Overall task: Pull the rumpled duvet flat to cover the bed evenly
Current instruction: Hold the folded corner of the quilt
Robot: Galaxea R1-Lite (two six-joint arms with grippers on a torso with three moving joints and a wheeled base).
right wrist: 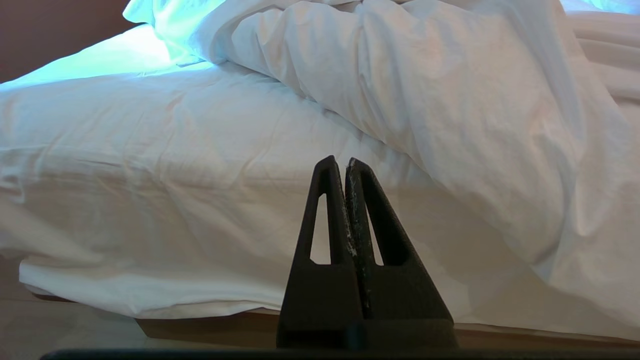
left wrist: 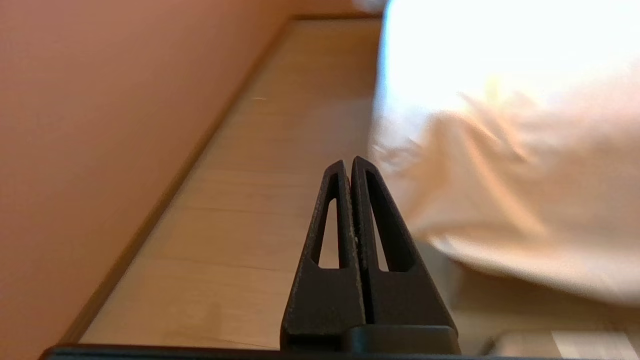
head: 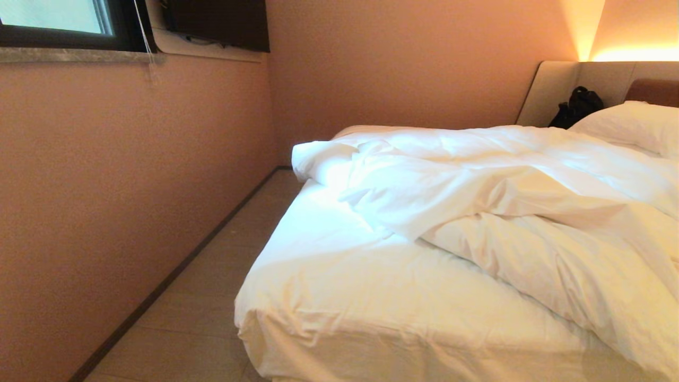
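- head view shows the bed [head: 339, 313] filling the right half of the room, its near left corner covered only by the white sheet [head: 323, 249].
- the duvet [head: 509, 196] lies bunched in thick folds across the middle and right of the mattress, one rumpled flap folded over toward the bed's left edge.
- a white pillow [head: 631, 127] rests at the far right, near the padded headboard [head: 604, 79]; a black bag [head: 578, 109] sits in the corner beside it.
- a strip of pale floor [head: 212, 297] runs between the bed and the pink wall [head: 116, 185], with a dark-framed window [head: 58, 24] high on the left.
- neither arm appears in the head view.
- left gripper [left wrist: 348, 162] hangs over the floor beside the bed's corner, fingers pressed together and empty; the white cloth next to it is blurred, probably the sheet's hanging edge.
- right gripper [right wrist: 340, 162] points at the side of the mattress, fingers likewise clenched on nothing, with the duvet's heavy fold draped down just beyond and to one side of it.
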